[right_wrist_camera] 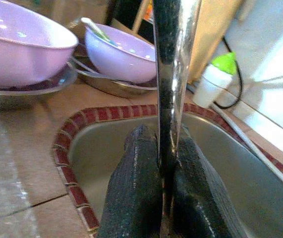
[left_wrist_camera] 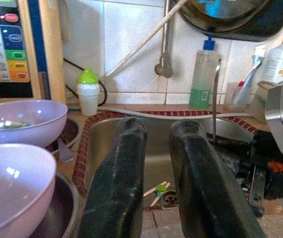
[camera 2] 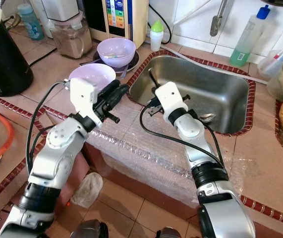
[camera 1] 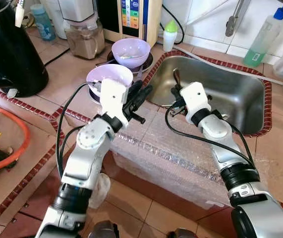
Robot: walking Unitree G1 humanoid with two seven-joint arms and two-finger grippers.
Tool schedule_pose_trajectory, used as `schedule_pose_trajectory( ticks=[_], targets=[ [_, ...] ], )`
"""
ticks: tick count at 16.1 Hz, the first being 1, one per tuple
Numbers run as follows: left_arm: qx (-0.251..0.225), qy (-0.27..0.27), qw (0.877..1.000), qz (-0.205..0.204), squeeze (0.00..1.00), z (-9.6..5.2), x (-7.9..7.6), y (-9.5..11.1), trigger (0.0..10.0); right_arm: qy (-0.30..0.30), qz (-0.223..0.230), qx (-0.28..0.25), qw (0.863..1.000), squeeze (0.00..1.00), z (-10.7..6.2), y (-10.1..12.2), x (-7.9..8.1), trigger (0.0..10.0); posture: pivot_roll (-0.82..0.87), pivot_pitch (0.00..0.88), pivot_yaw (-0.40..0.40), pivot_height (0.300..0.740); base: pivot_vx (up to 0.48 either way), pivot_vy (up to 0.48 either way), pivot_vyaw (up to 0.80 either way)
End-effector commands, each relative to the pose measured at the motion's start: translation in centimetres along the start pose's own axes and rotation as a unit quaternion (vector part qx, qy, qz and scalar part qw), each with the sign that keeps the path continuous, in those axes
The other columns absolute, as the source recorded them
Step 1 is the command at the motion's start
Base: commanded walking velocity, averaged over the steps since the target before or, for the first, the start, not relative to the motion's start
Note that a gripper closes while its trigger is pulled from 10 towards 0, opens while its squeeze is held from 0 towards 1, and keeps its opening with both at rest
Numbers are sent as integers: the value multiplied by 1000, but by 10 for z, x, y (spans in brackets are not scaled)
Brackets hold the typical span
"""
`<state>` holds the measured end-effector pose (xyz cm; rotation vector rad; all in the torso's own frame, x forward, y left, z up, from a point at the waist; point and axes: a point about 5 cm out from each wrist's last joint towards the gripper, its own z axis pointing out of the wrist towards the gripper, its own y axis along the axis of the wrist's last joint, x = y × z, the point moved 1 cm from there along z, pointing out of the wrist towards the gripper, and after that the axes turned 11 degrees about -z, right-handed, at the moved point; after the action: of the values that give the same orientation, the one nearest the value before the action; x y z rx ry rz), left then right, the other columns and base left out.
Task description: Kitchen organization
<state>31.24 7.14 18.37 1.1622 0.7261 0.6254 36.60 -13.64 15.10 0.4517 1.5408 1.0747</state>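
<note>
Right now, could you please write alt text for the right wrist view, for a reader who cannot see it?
The right gripper pinches a thin shiny metal utensil handle upright over the steel sink. Behind it, two lilac plastic bowls sit on the tiled counter, near a small white bottle with a green cap.

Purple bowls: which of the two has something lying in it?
The far purple bowl, beside the microwave, holds a utensil with a green end. The near purple bowl, next to the left claw, looks empty.
</note>
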Motion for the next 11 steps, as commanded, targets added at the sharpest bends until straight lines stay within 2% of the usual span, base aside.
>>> schedule_pose_trajectory(
  ticks=[1,2,3,4,6,7,8,11],
  targets=[
    [9,11,1000,10,1000,-5,4,-2,10000,-19,8,6,1000,0,-1,-2,-6,0,-3,41,51,740,0,0,0],
    [6,24,1000,14,1000,-10,7,-2,10000,-35,18,6,999,0,-3,-4,-8,0,-3,42,51,740,0,0,0],
    [-19,55,998,20,1000,-18,12,8,10000,-66,18,0,998,0,-11,-4,-12,0,-3,41,51,740,0,0,0],
    [-22,60,998,22,1000,-19,13,9,10000,-71,20,-1,997,0,-12,-4,-13,0,-3,41,51,740,0,0,0],
    [-39,92,995,26,1000,-33,15,17,10000,-112,23,-9,993,0,-24,-2,-18,0,-3,39,49,740,0,0,0],
    [-38,96,994,30,639,-37,15,16,10000,-122,23,-11,992,0,-27,-2,-19,0,-3,38,47,740,0,0,0],
    [-35,104,994,28,0,-41,16,14,10000,-131,25,-15,991,0,-32,-2,-20,0,-3,39,47,740,0,0,0],
    [-34,102,994,23,0,-43,14,14,10000,-141,27,-12,990,0,-38,-4,-21,0,-8,35,48,740,184,0,0]
  ],
)
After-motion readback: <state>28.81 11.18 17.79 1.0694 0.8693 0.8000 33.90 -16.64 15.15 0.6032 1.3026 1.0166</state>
